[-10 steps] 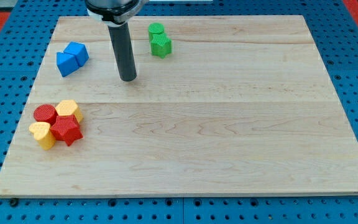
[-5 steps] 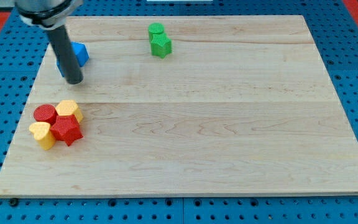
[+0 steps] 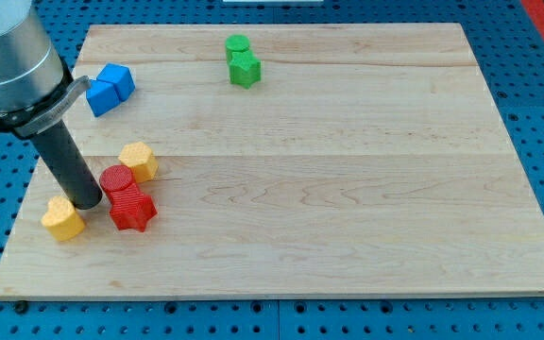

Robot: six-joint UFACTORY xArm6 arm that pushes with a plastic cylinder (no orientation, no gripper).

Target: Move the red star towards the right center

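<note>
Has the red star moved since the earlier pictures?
Yes. The red star has shifted toward the view's right and slightly down, farther from the board's left edge. My tip is at its left.

red star (image 3: 132, 209), blue blocks (image 3: 110, 88), green blocks (image 3: 243, 60)

Pale, matt, grained wooden board (image 3: 348, 189); ridged plastic-looking red star (image 3: 132, 209); matt dark rod (image 3: 69, 165).

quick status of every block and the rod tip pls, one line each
red star: flat on board, touching red cylinder
red cylinder: beside my tip
my tip: at view's left of the red blocks
yellow blocks: split, one by red cylinder, one below my tip
blue blocks: paired, apart
green blocks: paired, top edge
</note>
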